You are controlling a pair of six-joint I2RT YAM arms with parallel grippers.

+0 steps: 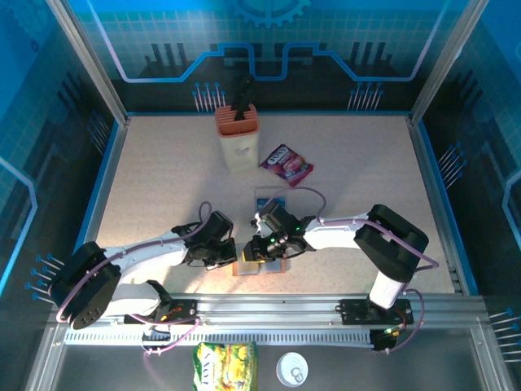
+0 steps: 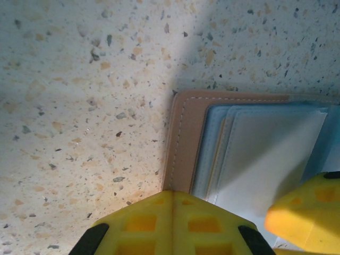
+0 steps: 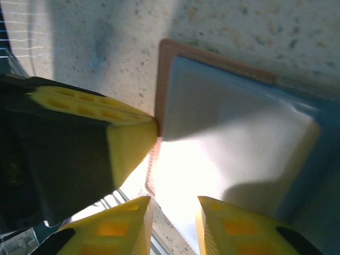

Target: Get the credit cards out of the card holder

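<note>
At the near edge of the table, the card holder lies open between the two arms, largely covered from above by the wrists. The left wrist camera cuts off all but one salmon-brown corner and its pale grey-blue sleeves. Whether any cards sit inside them cannot be made out. The left gripper has its fingers pressed together, pinching the holder's stitched edge. The right gripper has its fingers a little apart over the holder's near corner, and one yellow pad rests on a sleeve. Strong glare there hides whether anything lies between them. Just behind the right wrist, a teal-blue credit card lies flat, partly hidden by a cable. Farther back are a purple packet and a cream container.
</note>
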